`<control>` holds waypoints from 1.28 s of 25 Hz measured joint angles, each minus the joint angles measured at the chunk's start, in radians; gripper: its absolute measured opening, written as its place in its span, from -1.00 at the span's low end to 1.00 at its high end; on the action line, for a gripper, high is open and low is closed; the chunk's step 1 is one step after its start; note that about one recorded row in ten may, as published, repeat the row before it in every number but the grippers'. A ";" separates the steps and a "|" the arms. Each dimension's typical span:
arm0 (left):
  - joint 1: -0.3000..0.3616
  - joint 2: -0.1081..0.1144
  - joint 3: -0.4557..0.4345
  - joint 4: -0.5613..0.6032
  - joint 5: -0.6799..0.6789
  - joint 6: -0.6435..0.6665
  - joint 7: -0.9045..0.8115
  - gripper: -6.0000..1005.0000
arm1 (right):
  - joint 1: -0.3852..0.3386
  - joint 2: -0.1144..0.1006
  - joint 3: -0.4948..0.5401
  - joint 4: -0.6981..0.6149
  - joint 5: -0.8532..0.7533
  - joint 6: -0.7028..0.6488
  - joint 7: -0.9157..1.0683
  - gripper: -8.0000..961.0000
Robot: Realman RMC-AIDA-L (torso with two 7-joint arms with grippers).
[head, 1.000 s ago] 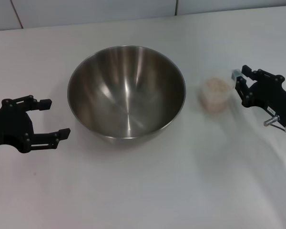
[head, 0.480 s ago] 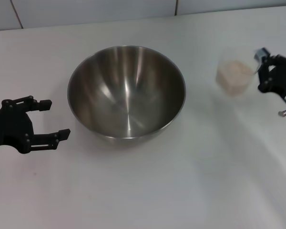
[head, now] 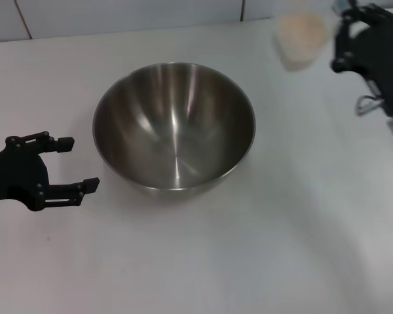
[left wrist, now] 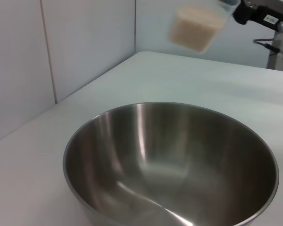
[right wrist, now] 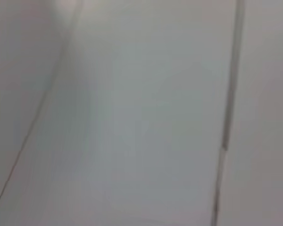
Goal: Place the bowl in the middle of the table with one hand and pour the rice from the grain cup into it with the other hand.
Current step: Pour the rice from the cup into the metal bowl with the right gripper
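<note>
The steel bowl [head: 174, 127] stands empty in the middle of the white table [head: 203, 261]; it fills the left wrist view [left wrist: 172, 165]. My right gripper [head: 337, 29] is shut on the clear grain cup [head: 301, 36], full of pale rice [head: 302, 27], and holds it high in the air beyond the bowl's far right side. The cup also shows in the left wrist view [left wrist: 196, 27], upright above the bowl's far rim. My left gripper [head: 71, 163] is open and empty, just left of the bowl, near the table.
A tiled wall [head: 118, 13] runs along the table's far edge. The right wrist view shows only blurred wall [right wrist: 141, 113].
My right gripper has lifted the grain cup off the table, up and away toward the far side. The left gripper and the bowl have stayed put.
</note>
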 joint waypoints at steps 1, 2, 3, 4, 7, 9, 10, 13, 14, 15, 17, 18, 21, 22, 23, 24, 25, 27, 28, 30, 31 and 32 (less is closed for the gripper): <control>0.000 0.000 0.003 0.001 0.000 0.000 -0.001 0.73 | 0.010 0.000 0.000 0.036 0.000 0.005 -0.108 -0.96; 0.000 0.000 0.005 0.002 0.000 0.000 -0.001 0.73 | 0.018 0.001 -0.001 0.073 -0.002 0.012 -0.229 -0.96; 0.000 0.000 0.007 0.003 0.000 0.001 -0.002 0.73 | 0.026 0.001 -0.003 0.109 -0.004 0.022 -0.356 -0.96; 0.000 0.000 0.008 0.004 0.000 0.001 -0.002 0.73 | 0.031 0.001 -0.006 0.140 -0.007 0.031 -0.466 -0.96; -0.011 0.000 0.008 0.004 -0.001 0.003 -0.004 0.73 | 0.042 0.001 -0.012 0.258 -0.026 0.089 -0.948 -0.96; -0.014 0.000 0.008 0.003 -0.001 0.004 -0.004 0.73 | 0.043 0.002 -0.012 0.280 -0.029 0.106 -1.045 -0.96; -0.017 0.000 0.008 0.002 -0.001 0.004 -0.004 0.73 | 0.044 0.002 -0.011 0.302 -0.032 0.124 -1.147 -0.96; -0.025 0.000 0.009 0.000 0.000 0.005 -0.004 0.73 | 0.046 0.003 -0.011 0.338 -0.045 0.157 -1.356 -0.96; -0.027 0.000 0.009 0.000 0.001 0.005 -0.004 0.73 | 0.045 0.004 -0.012 0.341 -0.056 0.160 -1.390 -0.96; -0.029 0.000 0.009 0.000 0.003 0.004 -0.004 0.73 | 0.044 0.004 -0.012 0.343 -0.071 0.162 -1.425 -0.96; -0.031 -0.001 0.009 0.000 0.005 0.005 -0.004 0.73 | 0.040 0.006 -0.012 0.343 -0.111 0.163 -1.486 -0.96; -0.032 -0.001 0.009 0.000 0.006 0.005 -0.005 0.73 | 0.038 0.007 -0.012 0.343 -0.128 0.164 -1.513 -0.96; -0.032 -0.001 0.009 0.000 0.008 0.005 -0.005 0.73 | 0.033 0.007 -0.012 0.348 -0.166 0.189 -1.668 -0.95; -0.032 -0.002 0.009 0.000 0.008 0.005 -0.005 0.73 | 0.033 0.007 -0.012 0.352 -0.170 0.202 -1.722 -0.96; -0.032 -0.002 0.009 0.000 0.008 0.005 -0.005 0.73 | 0.032 0.007 -0.012 0.357 -0.173 0.220 -1.779 -0.96; -0.032 -0.002 0.009 0.000 0.008 0.005 -0.005 0.73 | 0.032 0.007 -0.012 0.364 -0.173 0.235 -1.839 -0.96; -0.032 -0.001 0.009 0.000 0.008 0.006 -0.005 0.73 | 0.032 0.007 -0.012 0.370 -0.173 0.251 -1.895 -0.96; -0.032 -0.002 0.009 0.000 0.008 0.006 -0.005 0.73 | 0.033 0.007 -0.012 0.380 -0.173 0.275 -1.996 -0.96; -0.032 -0.003 0.009 0.000 0.008 0.007 -0.005 0.73 | 0.033 0.007 -0.012 0.385 -0.174 0.285 -2.043 -0.96; -0.033 -0.003 0.011 0.000 0.008 0.007 -0.005 0.73 | 0.034 0.007 -0.012 0.391 -0.181 0.299 -2.126 -0.96; -0.033 -0.003 0.012 0.000 0.008 0.007 -0.005 0.73 | 0.034 0.007 -0.012 0.394 -0.188 0.303 -2.167 -0.96; -0.034 -0.003 0.015 0.000 0.008 0.008 -0.005 0.73 | 0.034 0.007 -0.013 0.397 -0.204 0.305 -2.247 -0.96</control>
